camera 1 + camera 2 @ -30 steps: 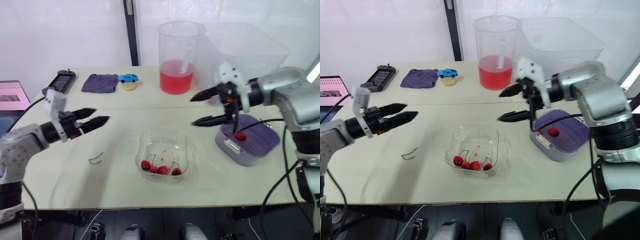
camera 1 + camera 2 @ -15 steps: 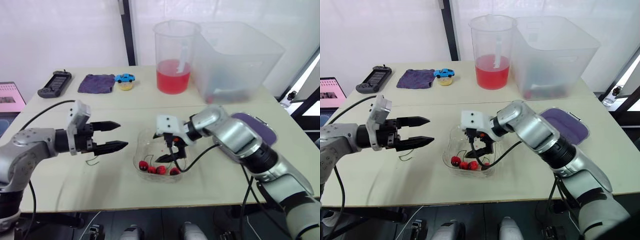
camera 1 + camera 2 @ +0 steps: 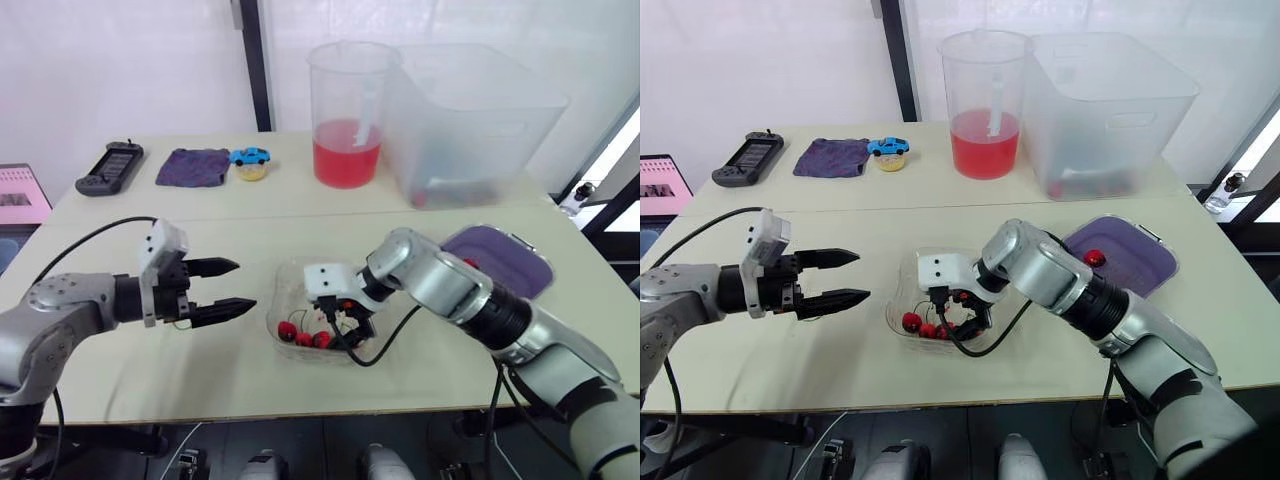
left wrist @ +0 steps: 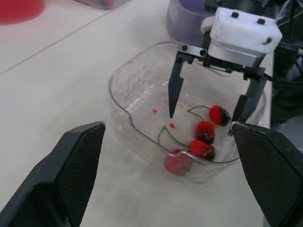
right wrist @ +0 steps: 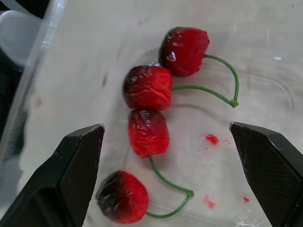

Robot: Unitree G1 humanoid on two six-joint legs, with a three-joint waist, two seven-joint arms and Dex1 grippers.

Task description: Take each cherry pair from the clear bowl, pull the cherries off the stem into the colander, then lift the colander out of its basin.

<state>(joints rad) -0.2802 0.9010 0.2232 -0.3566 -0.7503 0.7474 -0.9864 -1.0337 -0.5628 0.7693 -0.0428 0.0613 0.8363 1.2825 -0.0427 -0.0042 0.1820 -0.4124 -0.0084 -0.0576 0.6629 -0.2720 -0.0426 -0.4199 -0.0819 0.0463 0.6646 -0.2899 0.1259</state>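
Observation:
The clear bowl (image 3: 300, 285) sits mid-table holding two stemmed cherry pairs (image 5: 149, 87), dark red, bunched at its near side (image 3: 305, 337). My right gripper (image 3: 343, 327) reaches down into the bowl, open, its black fingers (image 4: 174, 90) straddling the cherries without touching them. My left gripper (image 3: 235, 286) hovers open just left of the bowl, pointing at it, with nothing between its fingers. The purple colander (image 3: 1127, 256) rests in its basin to the right of the bowl, with one red cherry (image 3: 1093, 257) in it.
At the back stand a pitcher of red liquid (image 3: 352, 115) and a large clear tub (image 3: 470, 120). A blue toy car (image 3: 256, 156), a purple cloth (image 3: 193, 166) and a black handheld console (image 3: 108, 167) lie at the back left.
My right gripper has left the colander, swung left and lowered into the bowl over the cherries. My left gripper has come nearer the bowl. The camera has also shifted.

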